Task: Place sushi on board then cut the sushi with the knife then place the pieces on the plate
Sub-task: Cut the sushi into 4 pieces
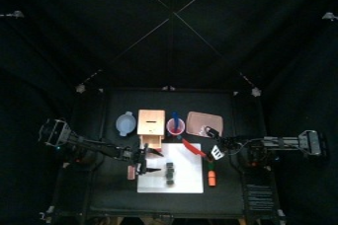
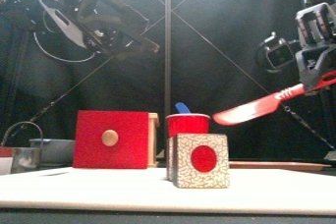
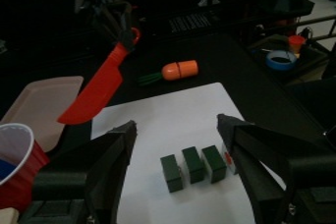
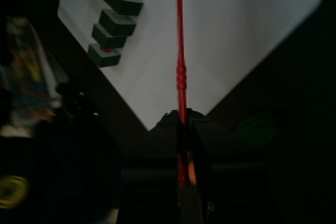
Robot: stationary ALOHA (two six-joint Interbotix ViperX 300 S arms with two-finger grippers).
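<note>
Black left claw (image 3: 175, 128) hangs open above the sushi (image 3: 197, 164), which lies on the board (image 3: 197, 100). Its blocks look light, hard and likely to pull apart, so pinch one end. Right claw (image 4: 182, 120) grips the knife (image 2: 258, 104) above the board's right side.

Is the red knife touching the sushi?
Apart. The front view shows the red knife held up in the air, with a plain gap between its blade and the sushi lower down.
</note>
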